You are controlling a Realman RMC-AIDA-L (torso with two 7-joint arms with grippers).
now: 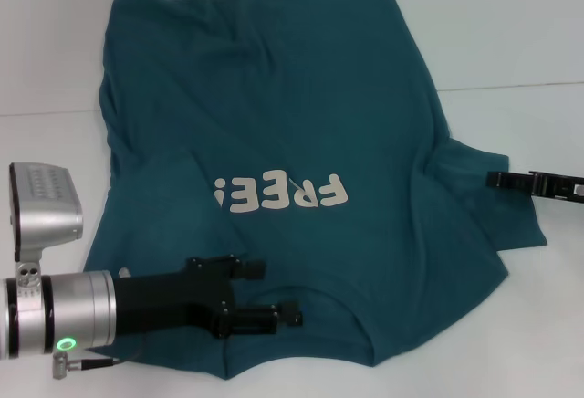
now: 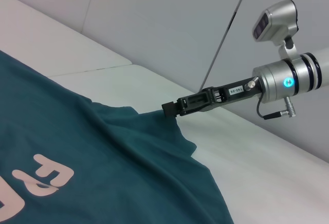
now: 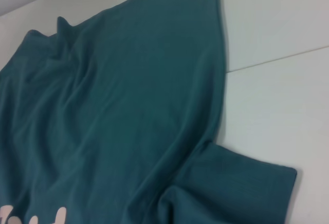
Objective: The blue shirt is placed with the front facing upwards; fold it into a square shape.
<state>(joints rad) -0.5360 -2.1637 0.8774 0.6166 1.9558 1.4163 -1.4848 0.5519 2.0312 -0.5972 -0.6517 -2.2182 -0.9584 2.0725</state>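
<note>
The blue shirt (image 1: 292,106) lies spread front-up on the white table (image 1: 511,33), its pale "FREE!" lettering (image 1: 283,194) near my body. My left gripper (image 1: 276,290) hovers over the near edge by the collar, fingers open with nothing between them. My right gripper (image 1: 494,179) reaches in from the right to the tip of the right sleeve (image 1: 474,174). In the left wrist view the right gripper (image 2: 169,108) is closing on that sleeve's edge, and the cloth (image 2: 128,147) rises up to it. The right wrist view shows the shirt's body (image 3: 118,106) and sleeve (image 3: 241,183).
A seam line (image 1: 511,87) crosses the white table on the right. Bare tabletop lies right of the shirt and beyond its far hem. On the left side, a fold of cloth (image 1: 160,193) lies doubled over the shirt's body.
</note>
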